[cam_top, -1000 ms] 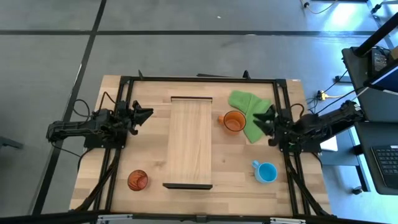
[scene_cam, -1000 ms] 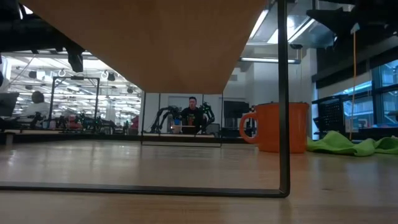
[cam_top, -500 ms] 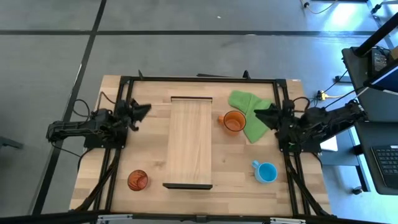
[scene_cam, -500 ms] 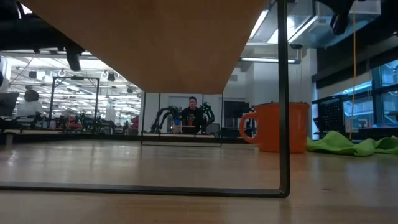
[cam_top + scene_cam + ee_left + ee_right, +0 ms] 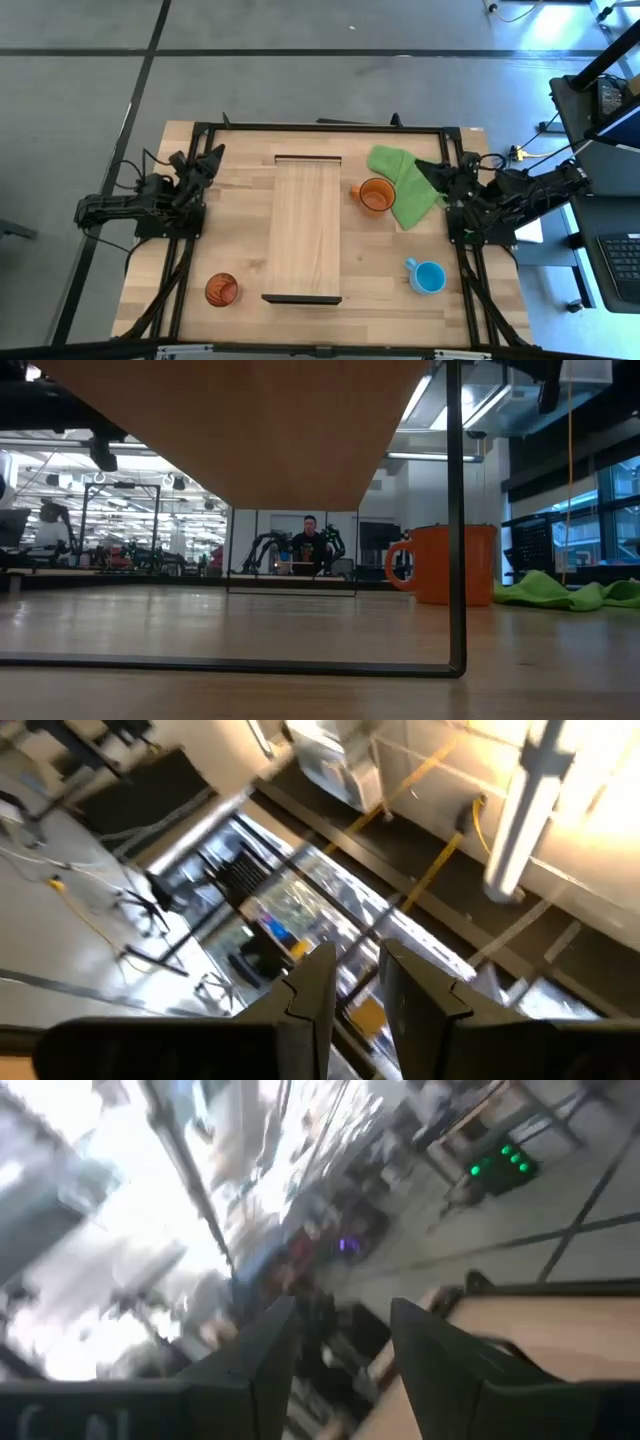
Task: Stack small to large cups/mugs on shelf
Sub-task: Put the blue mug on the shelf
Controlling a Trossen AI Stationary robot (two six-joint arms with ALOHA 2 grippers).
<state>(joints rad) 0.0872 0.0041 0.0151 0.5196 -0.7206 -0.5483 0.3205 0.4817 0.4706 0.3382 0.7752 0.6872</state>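
Note:
The shelf (image 5: pixel 306 228), a long light-wood board with dark end strips, stands in the table's middle; the low view shows its underside (image 5: pixel 250 420). The orange mug (image 5: pixel 376 195) stands upright just right of it, next to the green cloth (image 5: pixel 405 182), and also shows in the low view (image 5: pixel 445 565). The light-blue mug (image 5: pixel 427 277) stands at the near right. The reddish tumbler (image 5: pixel 221 290) stands at the near left. My left gripper (image 5: pixel 212 153) is left of the shelf, tipped upward, its fingers (image 5: pixel 357 980) a little apart and empty. My right gripper (image 5: pixel 422 167) is over the cloth's right edge, open and empty (image 5: pixel 340 1320).
A dark metal frame (image 5: pixel 320 128) runs around the table's edges. The shelf's thin dark leg (image 5: pixel 457 510) rises from the tabletop. Bare tabletop lies between the shelf and the left arm. A person sits in the room beyond the table (image 5: pixel 310 540).
Both grippers have swung toward the table's far edge and tipped upward. The left one has also drawn a little toward the left edge. The mugs, tumbler, cloth and shelf have stayed where they were.

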